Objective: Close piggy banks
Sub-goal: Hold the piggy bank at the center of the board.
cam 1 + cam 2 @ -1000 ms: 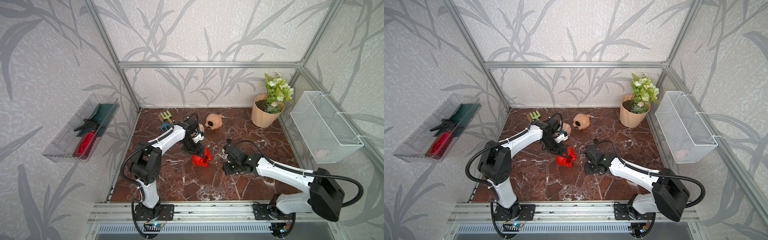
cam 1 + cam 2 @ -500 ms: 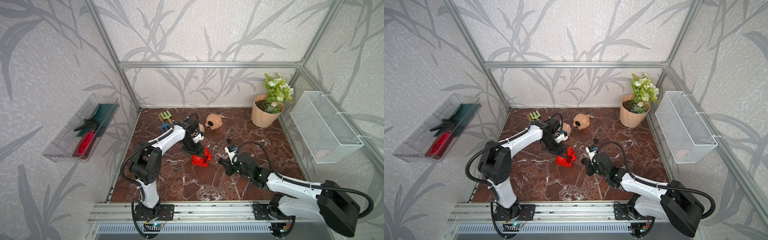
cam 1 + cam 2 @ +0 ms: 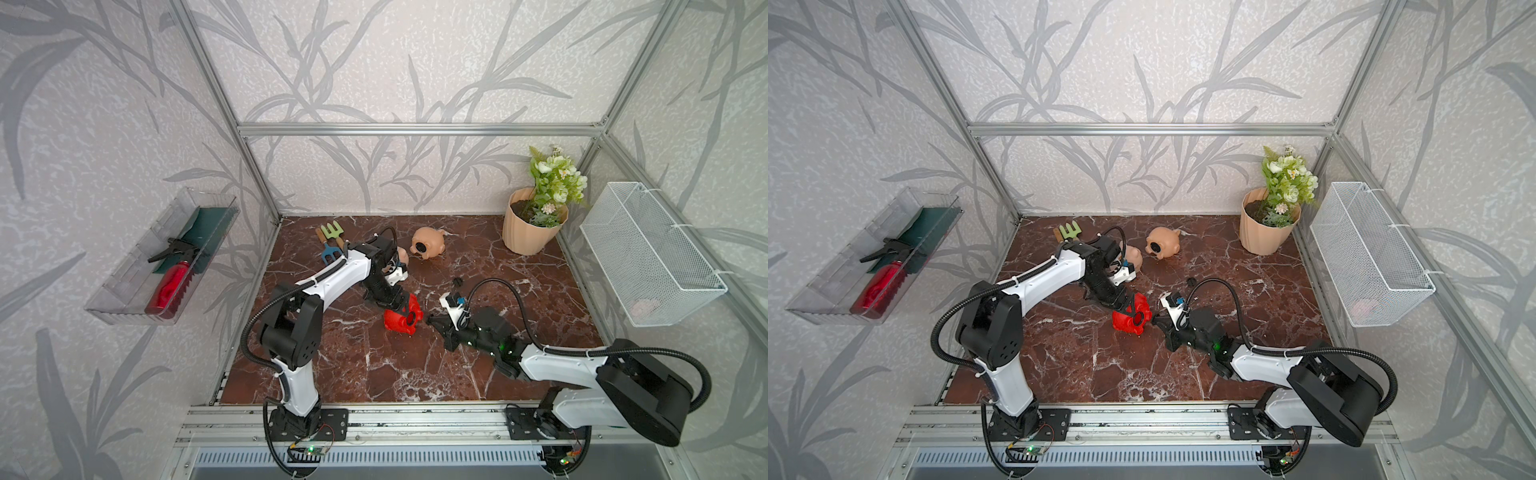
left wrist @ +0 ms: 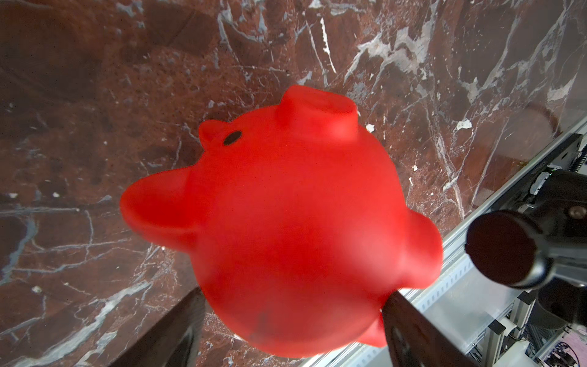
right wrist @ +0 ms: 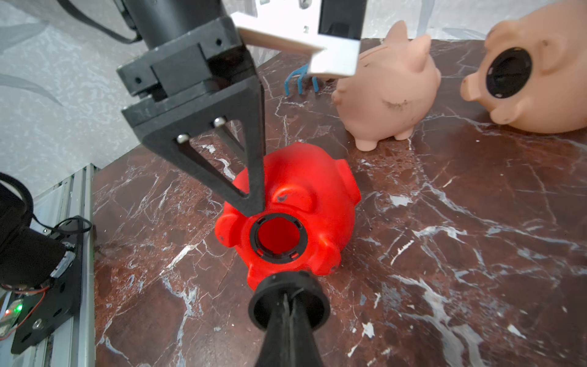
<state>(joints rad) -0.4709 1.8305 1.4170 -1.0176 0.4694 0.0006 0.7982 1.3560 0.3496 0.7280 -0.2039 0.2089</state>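
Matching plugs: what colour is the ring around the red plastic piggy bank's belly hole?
The ring is black, clearest in the right wrist view.

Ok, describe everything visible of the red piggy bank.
The red piggy bank is glossy bright plastic, with ears, snout, stubby legs and a black dot eye. It lies tipped on the marble floor, its black-ringed belly hole open and facing the right hand, which holds a black plug just short of it. The left hand grips its body.

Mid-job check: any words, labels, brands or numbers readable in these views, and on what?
No readable text. The red piggy bank, the standing peach piggy bank and the tipped peach piggy bank bear no lettering; the red bottle in the wall tray is too small to tell.
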